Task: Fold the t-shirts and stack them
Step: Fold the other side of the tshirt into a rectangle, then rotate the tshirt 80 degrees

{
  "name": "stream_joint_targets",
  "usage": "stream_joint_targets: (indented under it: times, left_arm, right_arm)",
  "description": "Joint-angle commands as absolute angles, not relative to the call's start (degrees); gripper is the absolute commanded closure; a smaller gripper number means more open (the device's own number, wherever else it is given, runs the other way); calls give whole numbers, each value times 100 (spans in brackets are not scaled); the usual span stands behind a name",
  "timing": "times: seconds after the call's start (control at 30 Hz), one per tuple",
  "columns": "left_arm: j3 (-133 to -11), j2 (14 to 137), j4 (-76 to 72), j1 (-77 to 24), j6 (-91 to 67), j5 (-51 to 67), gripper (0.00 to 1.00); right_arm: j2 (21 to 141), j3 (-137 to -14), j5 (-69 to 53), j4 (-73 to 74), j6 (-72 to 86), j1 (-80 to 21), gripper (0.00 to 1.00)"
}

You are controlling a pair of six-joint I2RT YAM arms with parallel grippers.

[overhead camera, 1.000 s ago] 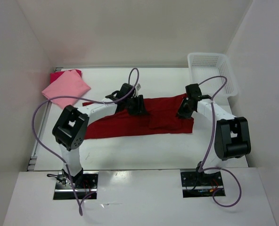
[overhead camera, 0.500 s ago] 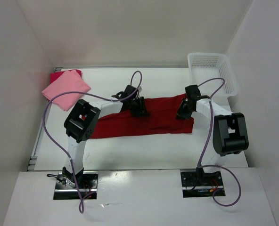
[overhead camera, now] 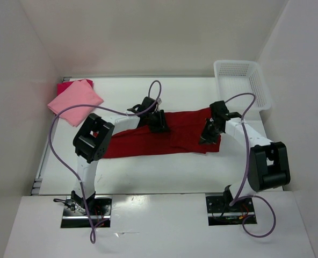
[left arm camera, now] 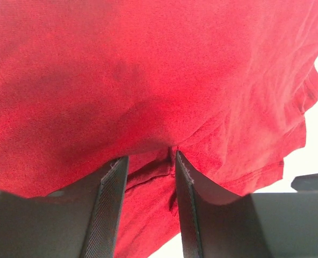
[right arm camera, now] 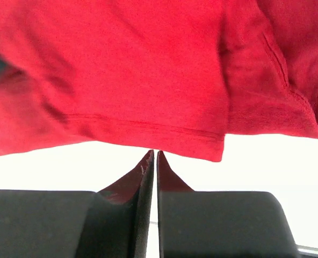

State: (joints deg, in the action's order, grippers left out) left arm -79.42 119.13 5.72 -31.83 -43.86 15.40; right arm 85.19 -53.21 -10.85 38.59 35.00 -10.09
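Note:
A dark crimson t-shirt point(overhead camera: 143, 141) lies spread across the middle of the table. My left gripper point(overhead camera: 158, 121) presses down on its middle. In the left wrist view the left gripper point(left arm camera: 149, 157) has its jaws partway apart, and a wrinkled fold of the crimson cloth point(left arm camera: 148, 80) shows between the fingers point(left arm camera: 110, 209). My right gripper point(overhead camera: 208, 134) is over the shirt's right end. In the right wrist view the right gripper point(right arm camera: 153, 154) is shut, nothing shows between the jaws, and its tips sit just short of the shirt's hem point(right arm camera: 164, 137). A folded light pink t-shirt point(overhead camera: 76, 101) lies on a magenta-red t-shirt point(overhead camera: 65, 86) at the far left.
A white lattice basket point(overhead camera: 241, 81) stands at the far right corner. White walls close in the table on three sides. A purple cable loops above each arm.
My right gripper has closed and slid toward the near edge of the crimson shirt. The left arm's elbow swung right while its gripper stayed on the middle of the shirt, jaws slightly narrower.

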Motion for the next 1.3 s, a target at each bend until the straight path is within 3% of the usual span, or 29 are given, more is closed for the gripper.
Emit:
stream_joint_targets:
  times: [0.0, 0.23, 0.47, 0.73, 0.87, 0.9, 0.93, 1.0, 1.13, 1.27]
  left_arm:
    - [-7876, 11550, 378, -3190, -4430, 1670, 52]
    - [-7182, 10610, 439, -3190, -4272, 1539, 52]
    - [-6715, 10319, 633, -2717, -4192, 1881, 52]
    - [-5977, 9835, 554, -1566, -4263, 2477, 51]
    - [-5573, 9773, 335, -347, -4473, 2970, 51]
    - [-5450, 9713, 273, -177, -4526, 3023, 51]
    - [-5449, 9712, 272, -37, -4526, 3076, 51]
    - [-5449, 9712, 272, 272, -4526, 2998, 51]
    - [-5256, 10080, 158, 623, -4737, 3190, 51]
    - [-4922, 10283, 105, 870, -4878, 3331, 51]
  right_arm:
    - [8183, -6019, -1028, 4219, 3419, -1002, 91]
    - [8849, -6214, -1617, 3052, 3981, -1862, 91]
    - [10272, -6495, -1802, 2145, 4104, -2443, 95]
    - [10240, -6012, -1731, 2206, 4166, -2637, 98]
    - [9827, -6213, -1626, 2653, 4026, -2637, 84]
    - [9748, -6397, -1626, 2715, 3947, -2558, 73]
    - [9669, -6468, -1626, 2716, 3946, -2471, 68]
    - [9537, -6600, -1679, 2769, 3763, -2084, 67]
    - [9790, -6724, -1215, 2707, 3612, -1495, 92]
    - [10247, -6837, -721, 2277, 3612, -1380, 97]
